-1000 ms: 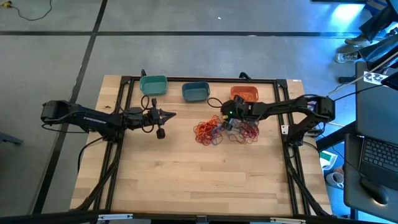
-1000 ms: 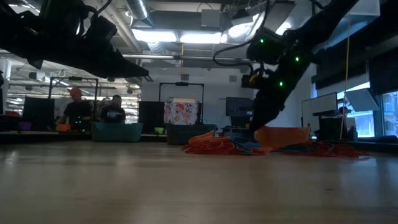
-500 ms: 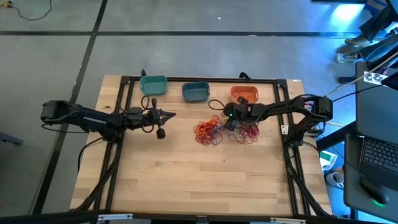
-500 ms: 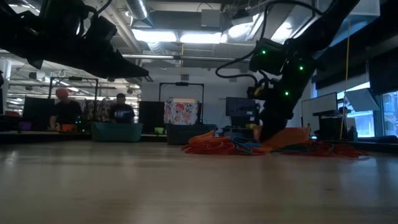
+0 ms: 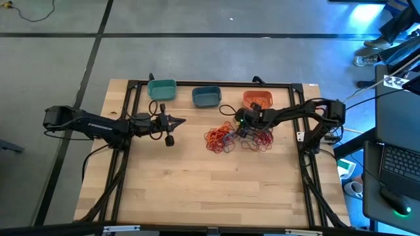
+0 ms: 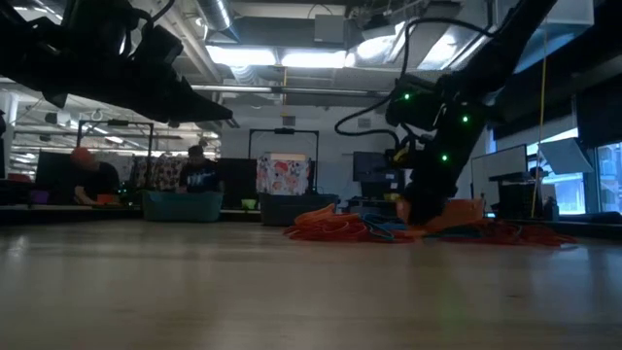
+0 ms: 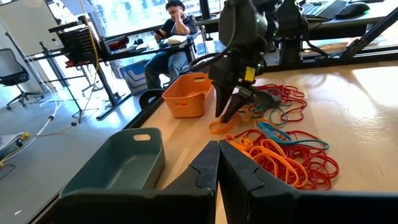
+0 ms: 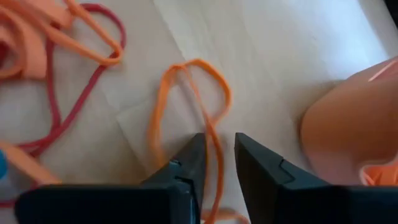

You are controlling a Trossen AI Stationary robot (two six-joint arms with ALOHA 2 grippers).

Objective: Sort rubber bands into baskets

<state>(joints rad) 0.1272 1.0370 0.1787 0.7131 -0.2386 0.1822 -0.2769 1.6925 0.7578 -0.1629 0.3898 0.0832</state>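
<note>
- Reaching down beside the orange basket (image 5: 258,99) near the worktop's far edge, the right gripper (image 8: 219,163) straddles an orange rubber band (image 8: 189,99), fingers narrowly parted.
- Teal basket (image 5: 161,89) and slate blue basket (image 5: 206,96) line the far edge; the slate blue one shows bare.
- Rubber bands (image 5: 223,137) heap mid-worktop.
- Left gripper (image 5: 180,120) hovers toward the left edge, fingers pressed together.

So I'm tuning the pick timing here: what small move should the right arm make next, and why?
Probably close the jaws. The right gripper is down at the table beside the orange basket, and one strand of an orange rubber band runs through the narrow gap between its jaws, not yet pinched. Closing should secure it before lifting. The left gripper waits near the slate blue basket.
</note>
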